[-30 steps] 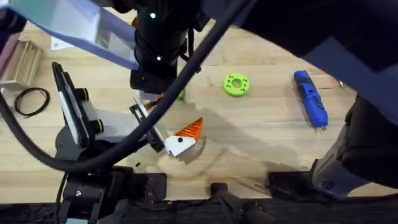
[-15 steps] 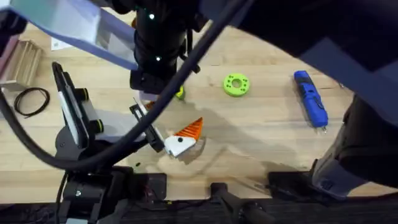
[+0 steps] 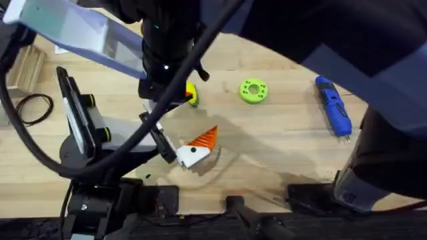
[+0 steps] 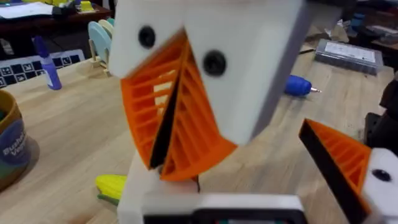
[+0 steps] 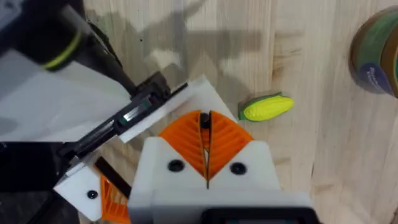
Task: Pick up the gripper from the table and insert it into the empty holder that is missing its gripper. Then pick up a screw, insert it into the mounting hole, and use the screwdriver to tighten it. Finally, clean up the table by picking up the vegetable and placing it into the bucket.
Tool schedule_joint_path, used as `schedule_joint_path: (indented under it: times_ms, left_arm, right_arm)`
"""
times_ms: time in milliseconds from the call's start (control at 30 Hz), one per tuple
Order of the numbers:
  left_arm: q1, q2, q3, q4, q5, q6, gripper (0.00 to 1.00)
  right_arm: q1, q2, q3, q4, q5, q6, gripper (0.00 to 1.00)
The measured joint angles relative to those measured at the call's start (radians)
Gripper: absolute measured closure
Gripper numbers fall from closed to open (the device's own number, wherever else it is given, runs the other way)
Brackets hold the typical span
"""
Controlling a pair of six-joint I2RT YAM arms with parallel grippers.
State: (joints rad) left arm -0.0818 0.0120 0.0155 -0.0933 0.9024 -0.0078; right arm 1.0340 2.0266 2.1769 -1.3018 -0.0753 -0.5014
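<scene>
Wooden table (image 3: 280,147), pale butcher-block top, carries everything below.

Round brown-orange bucket with green label band (image 5: 376,56): stands on the table, well apart from the right gripper, beyond the corn as seen from it.

Right gripper, white body with orange ribbed pads (image 5: 205,140): reaching across the middle of the table. Pads closed on a small dark screw at their tips. It hangs above the board just beside the corn, not over it.

Left gripper, white mount with orange ribbed wedge (image 3: 197,143): low over the near part of the table. Whether it is apart or together, I cannot tell.

Blue pen-shaped screwdriver (image 3: 333,107): lies on the table off to the right, well apart from both grippers.

Small yellow toy corn cob with a green end (image 5: 267,107): lies flat on the table, untouched, between the right gripper and the bucket.

Key relation: the right arm is the nearer one. The cob's long axis runs nearly square to the seam between the right pads. Judgement: the pads must part, shift over the cob toward the bucket side, and probably turn so they close across its short width.
</scene>
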Motion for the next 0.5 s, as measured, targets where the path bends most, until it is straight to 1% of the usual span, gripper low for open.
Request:
schedule_joint_path:
  times_ms: [100,133,233,333,367,400,500]
  left_arm:
    - [0.0,0.0,0.0,0.0,0.0,0.0,0.015]
    - [0.0,0.0,0.0,0.0,0.0,0.0,0.015]
    - [0.0,0.0,0.0,0.0,0.0,0.0,0.015]
    - [0.0,0.0,0.0,0.0,0.0,0.003,0.015]
    - [0.0,0.0,0.0,0.0,0.0,0.004,0.015]
    - [0.0,0.0,0.0,0.0,0.0,0.005,0.015]
    - [0.0,0.0,0.0,0.0,0.0,0.008,0.015]
  right_arm:
    - [0.0,0.0,0.0,0.0,0.0,0.004,0.996]
    - [0.0,0.0,0.0,0.0,0.0,0.01,0.975]
    - [0.0,0.0,0.001,-0.001,0.005,0.015,0.574]
    - [-0.006,0.0,0.001,-0.003,0.015,0.025,0.136]
    - [-0.011,-0.003,0.001,-0.003,0.02,0.029,0.047]
    - [-0.019,-0.005,0.001,-0.004,0.021,0.047,0.02]
    - [-0.039,-0.012,0.001,-0.017,0.019,0.116,0.01]
